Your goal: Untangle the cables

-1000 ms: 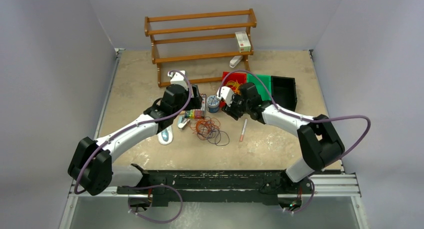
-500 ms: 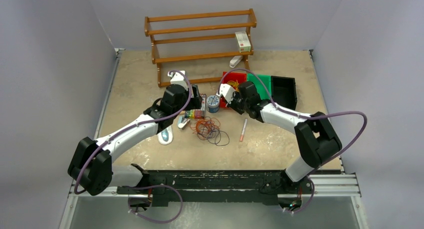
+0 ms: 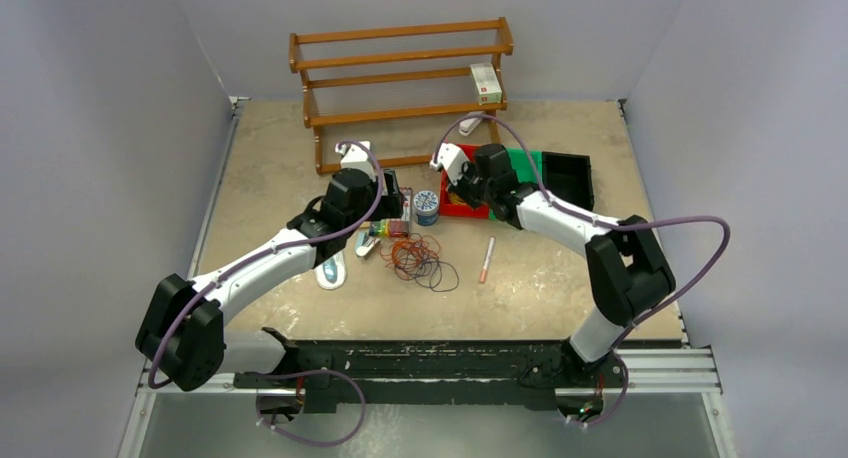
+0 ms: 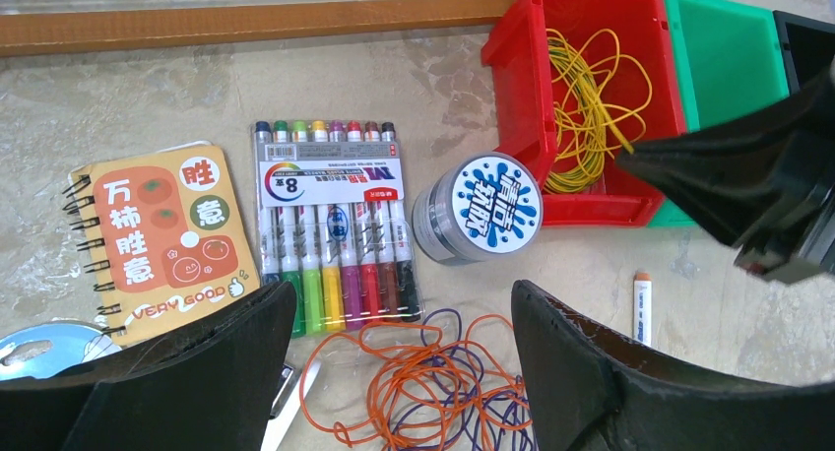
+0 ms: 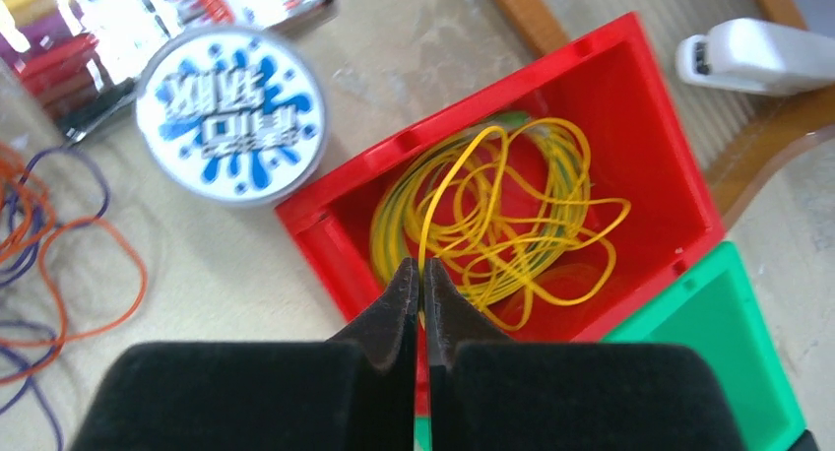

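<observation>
A tangle of orange and purple cables [image 3: 420,258] lies on the table mid-front; the left wrist view shows it [image 4: 433,382] just below my left gripper [image 4: 402,303], which hangs open above it without touching. Yellow cables [image 5: 512,225] lie heaped in the red bin [image 5: 650,106]. My right gripper [image 5: 420,266] is over that bin's near wall, shut on one yellow loop [image 5: 443,185] that rises from the heap. From above, the right gripper [image 3: 455,183] sits at the red bin [image 3: 465,211] and the left gripper [image 3: 395,203] beside the marker pack.
A marker pack [image 4: 330,225], an orange notebook [image 4: 162,234] and a round blue-white tub [image 4: 478,210] crowd the tangle. A loose pen [image 3: 487,259] lies to its right. Green [image 3: 522,163] and black [image 3: 565,178] bins adjoin the red one. A wooden rack [image 3: 400,73] with a stapler [image 5: 758,52] stands behind.
My right gripper has moved back over the red bin and closed its jaws on a yellow loop. The left arm has stayed put.
</observation>
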Motion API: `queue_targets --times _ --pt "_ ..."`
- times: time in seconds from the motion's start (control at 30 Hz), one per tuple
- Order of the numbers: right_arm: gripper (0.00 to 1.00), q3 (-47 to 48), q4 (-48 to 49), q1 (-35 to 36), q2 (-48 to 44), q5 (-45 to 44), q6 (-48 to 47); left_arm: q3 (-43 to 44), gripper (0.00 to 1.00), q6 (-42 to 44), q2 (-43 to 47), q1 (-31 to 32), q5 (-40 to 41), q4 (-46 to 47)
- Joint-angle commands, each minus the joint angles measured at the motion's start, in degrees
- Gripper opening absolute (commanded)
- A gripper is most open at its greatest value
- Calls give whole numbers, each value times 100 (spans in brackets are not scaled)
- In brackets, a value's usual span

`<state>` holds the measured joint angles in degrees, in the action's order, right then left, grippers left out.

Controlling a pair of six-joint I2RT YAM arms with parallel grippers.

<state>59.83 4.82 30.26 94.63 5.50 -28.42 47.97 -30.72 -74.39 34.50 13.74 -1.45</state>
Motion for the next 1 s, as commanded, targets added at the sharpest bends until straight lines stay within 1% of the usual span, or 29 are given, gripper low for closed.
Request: queue_targets --times 0.0,0.2,0.43,0.7,0.97 --pt "0 580 86 -229 207 215 470 89 80 64 182 -40 73 145" --pt "0 1191 -164 -464 768 463 1165 89 80 57 186 -45 67 141" --pt "0 1977 -538 -553 1609 537 2141 108 80 62 145 -40 34 145" --pt "0 2468 -780 -556 2119 -71 2738 130 80 58 130 -49 58 124" --pt "0 2488 -839 -557 2325 -549 3085 148 80 49 103 -41 19 129"
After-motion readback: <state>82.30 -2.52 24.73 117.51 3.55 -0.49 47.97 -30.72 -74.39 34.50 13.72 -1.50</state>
